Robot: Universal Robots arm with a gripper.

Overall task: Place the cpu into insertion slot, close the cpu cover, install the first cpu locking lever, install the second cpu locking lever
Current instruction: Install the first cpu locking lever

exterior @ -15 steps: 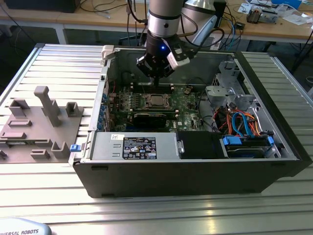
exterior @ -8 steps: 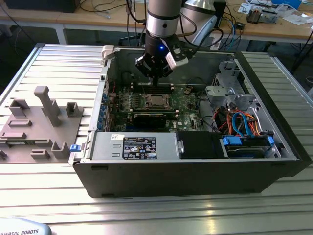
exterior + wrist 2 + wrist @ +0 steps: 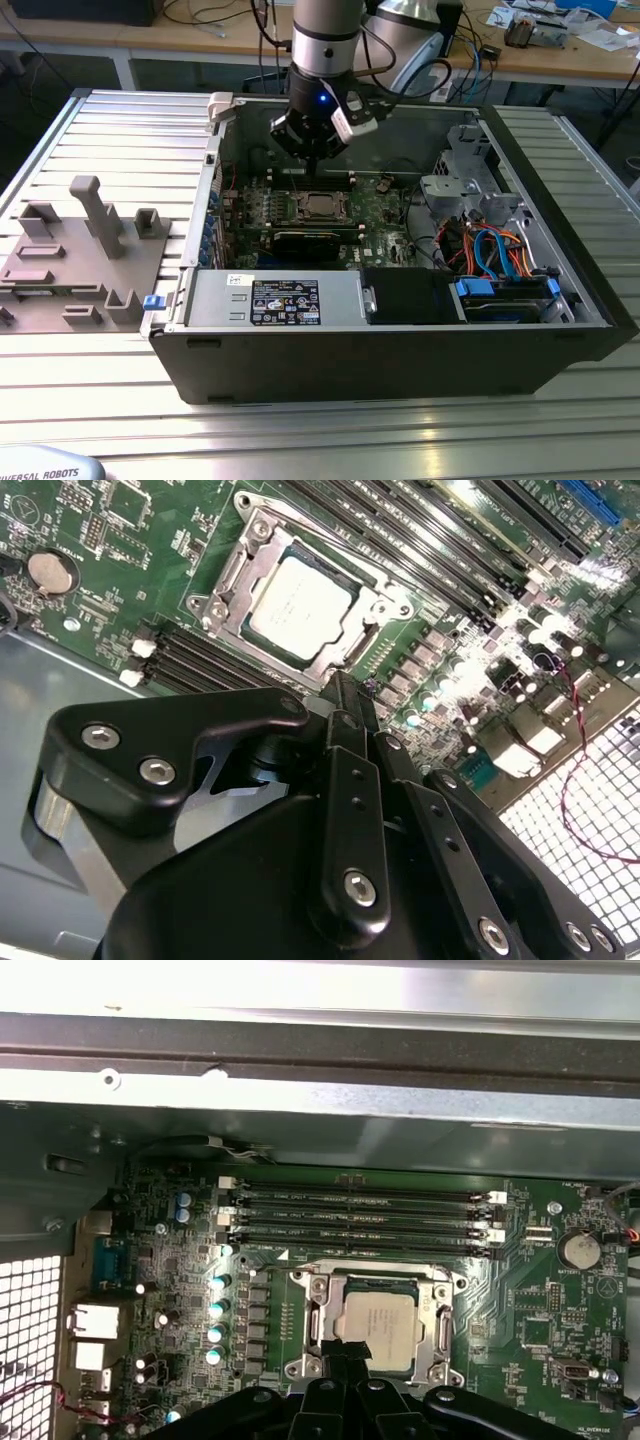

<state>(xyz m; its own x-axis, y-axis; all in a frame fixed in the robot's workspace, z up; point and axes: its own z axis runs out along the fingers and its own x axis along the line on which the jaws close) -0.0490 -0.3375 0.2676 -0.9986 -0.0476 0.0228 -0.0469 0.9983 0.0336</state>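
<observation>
One open computer case (image 3: 400, 330) lies on the ribbed tabletop (image 3: 120, 130). Inside, the cpu cover (image 3: 375, 605) frames the cpu (image 3: 298, 608), already seated in its socket. The gripper (image 3: 340, 695) hovers just beside it, fingers (image 3: 345, 715) pressed together and empty; levers call for slow, square pressure.

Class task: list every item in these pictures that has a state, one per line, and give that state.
chip: seated flat in its socket.
chip cover: closed down, framing the chip.
end effector: fingers together, holding nothing, above the socket.
computer case: lying on its side, side panel off.
</observation>
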